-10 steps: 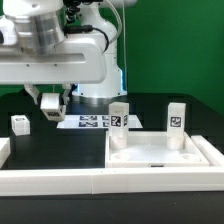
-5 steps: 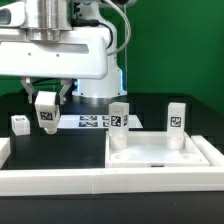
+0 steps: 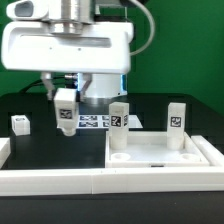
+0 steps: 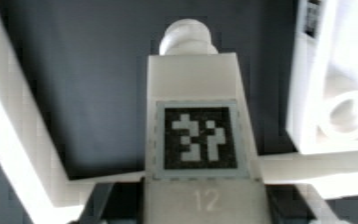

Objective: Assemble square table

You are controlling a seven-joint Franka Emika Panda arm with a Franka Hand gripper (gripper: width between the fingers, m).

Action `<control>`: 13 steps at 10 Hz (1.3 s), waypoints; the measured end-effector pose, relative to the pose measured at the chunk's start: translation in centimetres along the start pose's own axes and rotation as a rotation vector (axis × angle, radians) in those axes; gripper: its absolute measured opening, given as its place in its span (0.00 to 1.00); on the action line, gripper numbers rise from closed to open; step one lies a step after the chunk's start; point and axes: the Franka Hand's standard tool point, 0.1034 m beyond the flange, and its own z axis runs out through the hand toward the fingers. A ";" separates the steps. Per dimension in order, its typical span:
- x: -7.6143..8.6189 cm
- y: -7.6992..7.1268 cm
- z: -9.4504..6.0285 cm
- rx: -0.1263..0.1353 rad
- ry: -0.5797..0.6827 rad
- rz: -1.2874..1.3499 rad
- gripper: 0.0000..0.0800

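My gripper (image 3: 65, 103) is shut on a white tagged leg (image 3: 65, 112) and holds it upright above the black table, to the exterior view's left of the square slab (image 3: 160, 155). In the wrist view the leg (image 4: 199, 115) fills the middle, clamped between the dark fingers (image 4: 119, 205), with its tag facing the camera. Two more legs (image 3: 119, 125) (image 3: 177, 125) stand upright on the slab's far corners. A fourth small leg (image 3: 19, 123) lies on the table at the exterior view's far left.
The marker board (image 3: 97, 122) lies flat behind the held leg. A long low white border wall (image 3: 50, 180) runs along the front. The robot's base (image 3: 100, 90) stands behind the marker board.
The arm has carried the held leg toward the exterior view's right, closer to the slab, and slightly higher. The other parts have not moved.
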 end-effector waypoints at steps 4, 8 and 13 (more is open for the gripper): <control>0.9 -3.1 -0.6 0.014 0.011 0.009 0.36; 0.7 -4.8 -0.7 0.025 0.016 0.034 0.36; 0.5 -13.6 -1.3 0.065 0.043 0.090 0.36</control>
